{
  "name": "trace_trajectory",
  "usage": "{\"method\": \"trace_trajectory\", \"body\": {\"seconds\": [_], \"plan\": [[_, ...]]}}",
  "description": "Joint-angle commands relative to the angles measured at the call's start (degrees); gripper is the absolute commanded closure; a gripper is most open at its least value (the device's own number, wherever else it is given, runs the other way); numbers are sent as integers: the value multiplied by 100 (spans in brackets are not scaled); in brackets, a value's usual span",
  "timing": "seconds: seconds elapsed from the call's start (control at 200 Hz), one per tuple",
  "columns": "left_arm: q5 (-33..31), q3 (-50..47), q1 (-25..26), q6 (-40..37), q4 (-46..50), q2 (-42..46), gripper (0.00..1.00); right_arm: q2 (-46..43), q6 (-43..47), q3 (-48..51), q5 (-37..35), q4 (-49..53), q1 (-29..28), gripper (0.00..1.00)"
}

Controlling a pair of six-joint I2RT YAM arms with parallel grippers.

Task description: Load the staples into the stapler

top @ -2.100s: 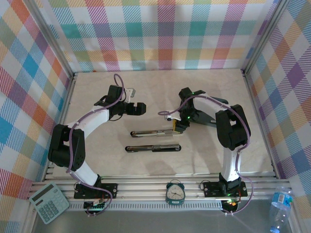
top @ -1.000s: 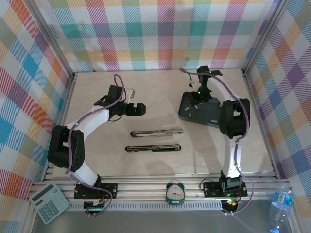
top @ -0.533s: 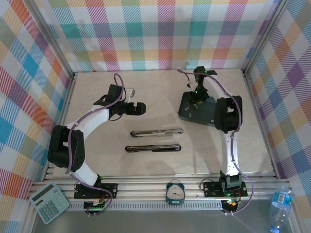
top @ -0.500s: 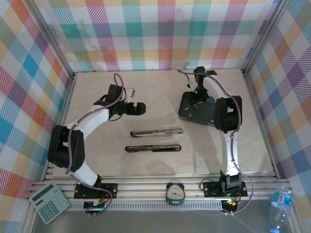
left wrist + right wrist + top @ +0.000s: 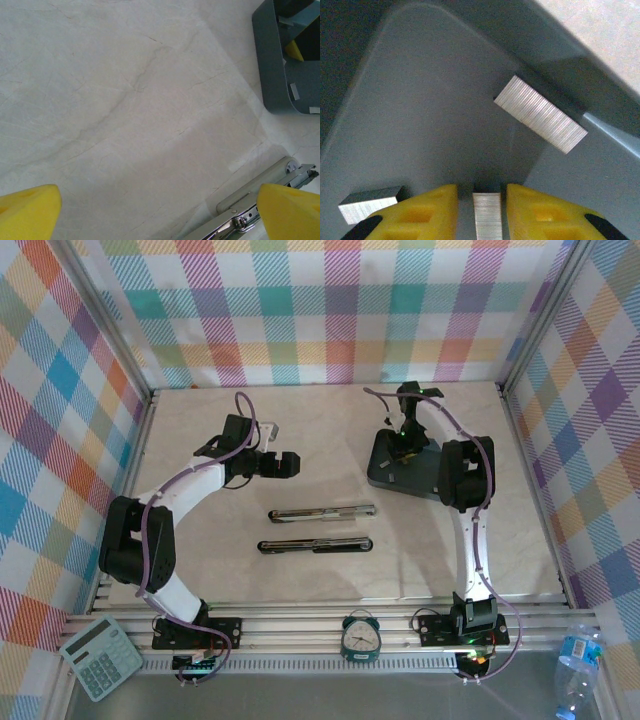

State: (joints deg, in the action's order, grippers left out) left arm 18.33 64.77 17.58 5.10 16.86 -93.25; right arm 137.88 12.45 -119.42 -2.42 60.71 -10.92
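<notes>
Pale marbled counter [image 5: 330,420] fills the floor of a booth walled in bright plaid cloth. Well to the left of the dark grey tray [image 5: 392,480], the left claw [image 5: 285,464] hangs well above bare stone, forearm nearly level and pointing toward the tray. Its yellow fingertips [image 5: 27,207] stand wide apart with nothing between them. Nearer the tray, down and to its left, lies the stapler [image 5: 322,512], with a second long bar parallel just below it.

The staples [image 5: 540,114] are inside the tray: one strip leans at the wall, another [image 5: 370,202] lies flat to the left of it, and a third [image 5: 486,217] lies between the right claw's fingers [image 5: 427,210].

The right claw [image 5: 403,443] reaches down into the tray from a tall, stretched arm with the wrist bent steeply. Its jaws are narrowly parted astride that third strip, and a sliver of tray shows on each side, so I judge it not yet gripped.

Such a strip should be light and stiff but brittle, apt to snap at a glued seam. Its smooth metal may slip, so a gentle pinch across the long flanks near the middle looks safest.
</notes>
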Motion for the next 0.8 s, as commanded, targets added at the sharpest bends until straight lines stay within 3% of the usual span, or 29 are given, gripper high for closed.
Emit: {"method": "trace_trajectory", "body": {"seconds": [0.0, 0.09, 0.225, 0.325, 0.795], "plan": [[-4, 156, 37, 52, 124, -48, 0, 146, -32, -171, 26, 60, 18, 68], [-5, 156, 35, 52, 124, -61, 0, 157, -32, -179, 39, 8, 35, 68], [0, 167, 35, 52, 147, -64, 0, 136, -14, -179, 48, -41, 49, 80], [11, 163, 35, 52, 129, -42, 0, -79, -5, -37, 133, -182, 46, 81], [418, 161, 43, 118, 34, -113, 0, -3132, 1167, 3106, 2094, -2010, -344, 85]]}}
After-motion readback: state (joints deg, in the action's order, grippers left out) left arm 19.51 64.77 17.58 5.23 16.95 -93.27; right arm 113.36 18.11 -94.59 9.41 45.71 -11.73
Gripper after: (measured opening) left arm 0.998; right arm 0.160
